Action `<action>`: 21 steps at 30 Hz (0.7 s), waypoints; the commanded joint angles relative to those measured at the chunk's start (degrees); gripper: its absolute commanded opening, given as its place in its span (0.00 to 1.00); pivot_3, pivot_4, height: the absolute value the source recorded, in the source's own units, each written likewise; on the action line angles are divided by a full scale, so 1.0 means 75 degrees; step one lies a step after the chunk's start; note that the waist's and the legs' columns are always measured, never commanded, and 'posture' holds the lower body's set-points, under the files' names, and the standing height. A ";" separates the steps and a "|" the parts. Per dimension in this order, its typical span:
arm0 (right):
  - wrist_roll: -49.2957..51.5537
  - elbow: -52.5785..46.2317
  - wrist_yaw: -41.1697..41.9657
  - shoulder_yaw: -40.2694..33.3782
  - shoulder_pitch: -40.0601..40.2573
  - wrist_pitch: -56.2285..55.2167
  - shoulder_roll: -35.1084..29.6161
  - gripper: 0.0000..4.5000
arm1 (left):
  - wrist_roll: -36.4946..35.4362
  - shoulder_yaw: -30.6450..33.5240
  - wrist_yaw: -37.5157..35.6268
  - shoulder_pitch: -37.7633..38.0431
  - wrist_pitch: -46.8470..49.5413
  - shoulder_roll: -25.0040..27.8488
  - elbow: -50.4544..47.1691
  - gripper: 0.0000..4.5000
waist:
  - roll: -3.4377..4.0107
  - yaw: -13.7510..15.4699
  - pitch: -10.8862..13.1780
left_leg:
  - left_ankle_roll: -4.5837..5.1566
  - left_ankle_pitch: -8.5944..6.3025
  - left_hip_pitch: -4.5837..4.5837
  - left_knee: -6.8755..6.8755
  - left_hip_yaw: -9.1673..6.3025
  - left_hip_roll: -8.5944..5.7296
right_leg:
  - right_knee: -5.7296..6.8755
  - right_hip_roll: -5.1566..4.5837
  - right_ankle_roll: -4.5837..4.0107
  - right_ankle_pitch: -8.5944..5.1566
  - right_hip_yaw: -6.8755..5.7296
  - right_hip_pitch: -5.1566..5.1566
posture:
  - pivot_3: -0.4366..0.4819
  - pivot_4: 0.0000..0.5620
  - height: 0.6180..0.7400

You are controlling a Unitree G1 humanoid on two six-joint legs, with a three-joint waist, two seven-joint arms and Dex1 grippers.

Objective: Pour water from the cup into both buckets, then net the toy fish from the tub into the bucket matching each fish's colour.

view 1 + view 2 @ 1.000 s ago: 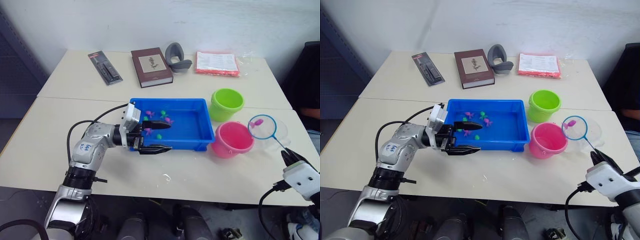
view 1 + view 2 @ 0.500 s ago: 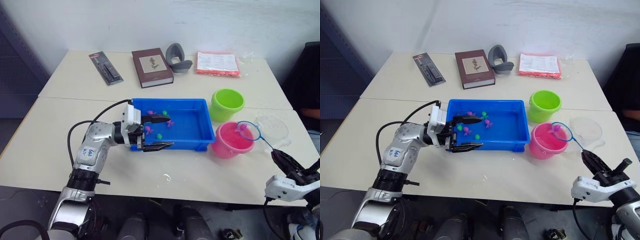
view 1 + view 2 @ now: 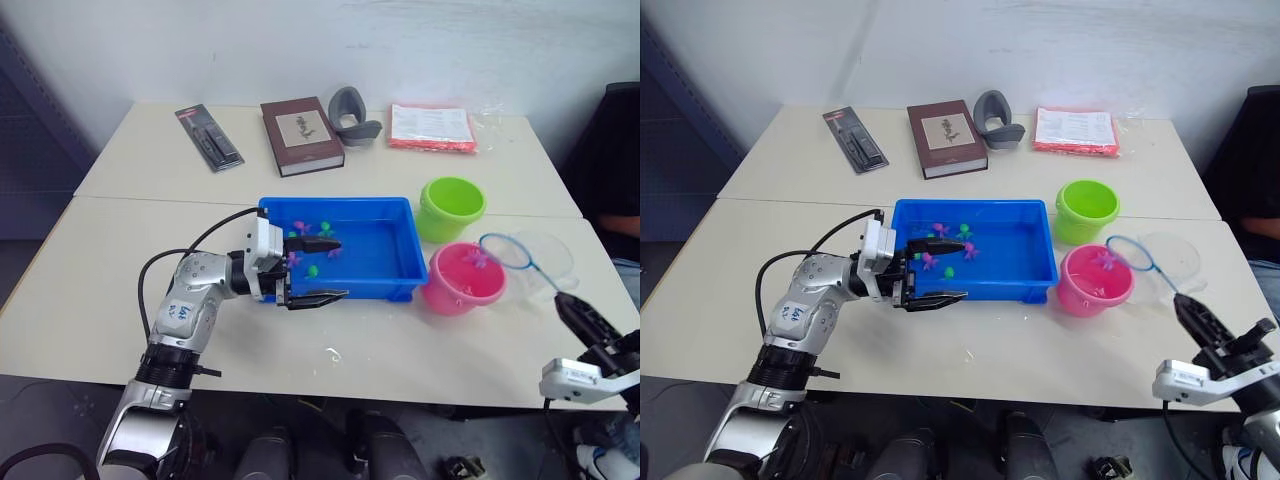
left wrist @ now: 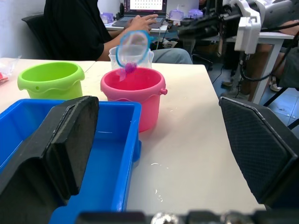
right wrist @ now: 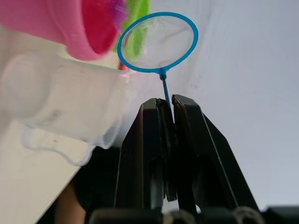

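Your right gripper (image 5: 166, 112), clamped on the net (image 3: 505, 250), tips a pink fish (image 3: 476, 262) into the pink bucket (image 3: 462, 280); left gripper (image 3: 318, 270) gapes at the blue tub's (image 3: 380, 205) 9 o'clock rim; several fish (image 3: 312, 270) remain.

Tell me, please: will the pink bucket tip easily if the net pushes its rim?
Probably not easily. The pink bucket looks squat and broad, and may hold water. It seems thin plastic, so it may slide. The net has a thin handle that would likely bend first.

Blue tub (image 3: 385, 282), lime bucket (image 3: 452, 207), pink bucket (image 3: 463, 280), seemingly magenta fish (image 3: 476, 263).
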 commanded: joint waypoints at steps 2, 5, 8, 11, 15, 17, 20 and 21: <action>0.0130 -0.0309 0.0029 0.0255 0.0060 -0.0055 0.0085 0.00 | -0.0118 0.0001 0.0078 -0.0042 0.0053 -0.0103 -0.0221 0.99 | 0.0000 -0.0002 0.0000 | 0.0000 0.0000 0.0000 0.0000 0.0000 0.0001 | 0.0000 0.0003 0.0000 0.0000 0.0001 0.0000 | 0.48 0.27 1.00; 0.0544 -0.0518 0.0211 0.0172 0.0113 0.0135 0.0259 0.00 | -0.0143 0.0049 0.0116 -0.0022 0.0119 -0.0093 -0.0266 0.99 | 0.0000 -0.0001 0.0000 | 0.0001 0.0000 0.0001 0.0000 0.0002 0.0001 | 0.0000 0.0005 0.0000 0.0000 0.0003 0.0000 | 0.48 0.27 1.00; 0.2111 -0.1034 0.1001 0.0187 0.0042 0.0451 0.0374 0.00 | -0.0258 0.0233 0.0198 0.0020 0.0364 0.0021 -0.0276 0.99 | 0.0001 -0.0003 0.0000 | 0.0002 -0.0001 0.0001 0.0000 0.0003 0.0002 | 0.0000 0.0005 0.0000 0.0000 0.0004 0.0001 | 0.48 0.27 1.00; 0.3829 -0.1708 0.2150 0.0579 -0.0158 0.1280 0.0350 0.00 | -0.0364 0.0407 0.0243 0.0030 0.0595 0.0172 -0.0244 0.99 | 0.0000 -0.0067 0.0000 | 0.0003 -0.0001 0.0010 0.0000 0.0004 0.0010 | 0.0002 0.0010 0.0000 0.0000 0.0006 0.0004 | 0.48 0.27 1.00; 0.7399 -0.3052 0.3585 0.1658 -0.1266 0.4524 0.0449 0.00 | -0.0530 0.0901 0.0423 0.0022 0.0915 0.0508 -0.0066 0.99 | -0.0001 -0.0165 0.0001 | 0.0006 -0.0004 0.0041 -0.0001 -0.0001 0.0023 | 0.0004 0.0015 -0.0001 0.0000 0.0003 0.0033 | 0.48 0.27 1.00; 0.8632 -0.3400 0.3597 0.1873 -0.1950 0.5947 0.0549 0.00 | -0.0554 0.1069 0.0444 0.0061 0.0995 0.0688 -0.0021 0.99 | -0.0001 -0.0163 0.0001 | 0.0006 -0.0005 0.0044 0.0000 -0.0004 0.0025 | 0.0007 0.0010 -0.0004 -0.0001 -0.0001 0.0033 | 0.48 0.27 1.00; 1.0349 -0.3612 0.3555 0.2442 -0.3342 0.7907 0.0647 0.00 | -0.0535 0.1460 0.0395 0.0200 0.1032 0.1190 0.0173 0.99 | 0.0000 -0.0184 0.0000 | 0.0004 -0.0005 0.0040 0.0001 -0.0007 0.0026 | 0.0010 -0.0002 -0.0008 0.0000 -0.0005 0.0027 | 0.48 0.27 1.00; 1.0630 -0.3624 0.3507 0.2573 -0.3710 0.8269 0.0706 0.00 | -0.0568 0.1568 0.0410 0.0236 0.1073 0.1312 0.0218 0.99 | -0.0001 -0.0188 0.0001 | 0.0003 -0.0005 0.0040 0.0000 -0.0007 0.0025 | 0.0010 -0.0008 -0.0011 -0.0001 -0.0008 0.0024 | 0.48 0.27 1.00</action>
